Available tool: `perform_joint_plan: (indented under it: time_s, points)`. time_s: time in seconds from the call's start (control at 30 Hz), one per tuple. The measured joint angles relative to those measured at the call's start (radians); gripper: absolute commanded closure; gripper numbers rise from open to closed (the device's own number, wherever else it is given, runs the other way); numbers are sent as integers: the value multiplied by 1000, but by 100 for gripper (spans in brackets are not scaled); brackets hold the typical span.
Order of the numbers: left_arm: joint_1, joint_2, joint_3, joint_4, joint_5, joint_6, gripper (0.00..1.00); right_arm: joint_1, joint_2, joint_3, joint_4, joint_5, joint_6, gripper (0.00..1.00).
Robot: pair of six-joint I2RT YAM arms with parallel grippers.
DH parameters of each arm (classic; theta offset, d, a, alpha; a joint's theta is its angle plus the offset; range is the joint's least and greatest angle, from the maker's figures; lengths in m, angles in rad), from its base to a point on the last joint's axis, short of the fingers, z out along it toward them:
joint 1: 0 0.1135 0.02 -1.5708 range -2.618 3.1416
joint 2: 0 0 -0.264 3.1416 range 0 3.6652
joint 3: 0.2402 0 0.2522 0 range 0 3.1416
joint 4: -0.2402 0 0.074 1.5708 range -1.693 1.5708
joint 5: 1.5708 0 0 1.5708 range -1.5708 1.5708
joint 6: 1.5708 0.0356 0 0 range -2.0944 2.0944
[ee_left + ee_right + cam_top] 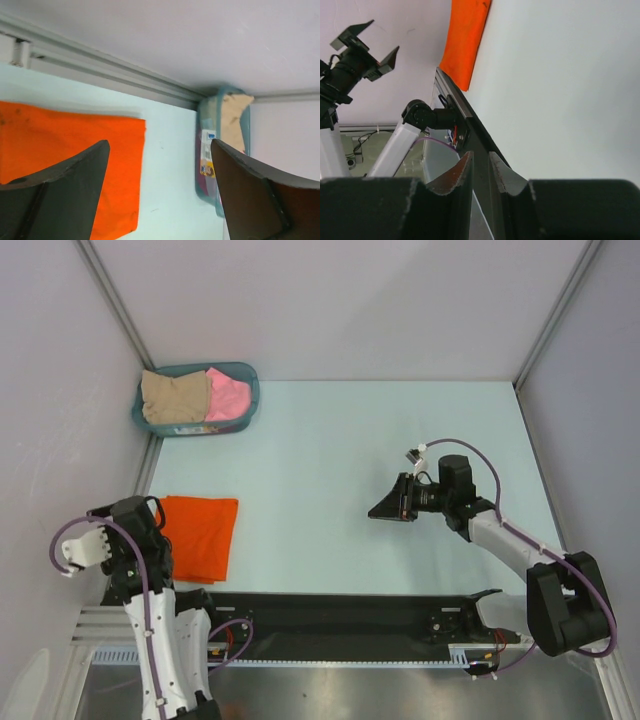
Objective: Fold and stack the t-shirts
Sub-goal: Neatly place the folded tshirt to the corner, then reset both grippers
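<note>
The bright orange t-shirt point(198, 535) lies folded flat at the table's near left; it also shows in the left wrist view point(65, 150) and the right wrist view point(467, 35). A beige t-shirt point(175, 397) and a pink t-shirt point(228, 395) lie bunched in the teal basket point(255, 390). My left gripper point(152, 512) hovers above the orange shirt's left edge, jaws wide open and empty point(160, 150). My right gripper point(385, 508) hangs over the table's right middle, pointing left. Its fingers stand a narrow gap apart with nothing between them point(480, 155).
The basket point(205, 150) sits in the far left corner against the wall, beige cloth point(232, 117) showing over its rim. A black rail point(340, 615) runs along the near edge between the arm bases. Grey walls with metal posts close in three sides.
</note>
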Motion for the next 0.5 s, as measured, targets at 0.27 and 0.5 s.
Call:
perform_joint_plan:
  time_s: [0.27,0.5]
  points:
    - [-318,297,121,185,107,255,6,0,-21,0,-14,34,-8,71]
    - [-820,520,119,444,253,448,0,-11,-88,-59,29,127,19,68]
